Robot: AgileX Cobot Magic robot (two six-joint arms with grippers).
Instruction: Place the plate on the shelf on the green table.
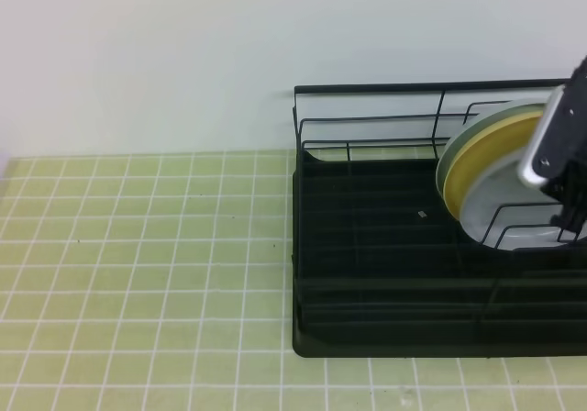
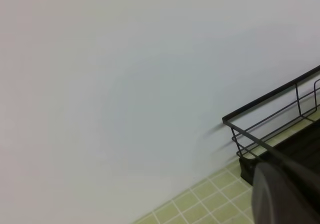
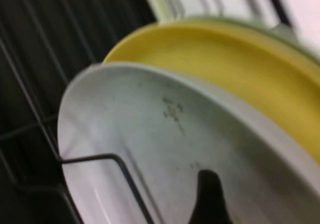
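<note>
- Exterior high view: the shelf (image 1: 367, 246), a black wire rack on a black tray base, sits on the green table (image 1: 138, 264) at the right side, against the pale wall (image 1: 183, 53).
- The plate (image 1: 495, 211), pale grey-blue, stands on edge in the rack's right part, leaning between the upright wire dividers; a yellow plate (image 1: 481, 154) stands just behind it, the two nearly touching.
- The right gripper (image 1: 567, 211) comes in from the right edge, its pale housing over the plates' upper right rim and its dark tips down by the plate's right rim. Whether a tip touches the plate cannot be told from here.
- The left gripper does not show in this view.
- Left wrist view: mostly wall, with a corner of the shelf's top rail and a strip of the tiled table at lower right. A blurred dark rounded shape at the bottom right corner is part of the left gripper (image 2: 280, 196); its jaws are hidden, and it is clenched with nothing seen in it.
- Right wrist view: the plate fills the frame at very close range, specks on its face, a wire divider crossing in front of its lower part, the yellow plate behind it.
- A dark fingertip (image 3: 210, 196) of the right gripper rises at the bottom edge in front of the plate's face; the jaws stand wide apart, released.
</note>
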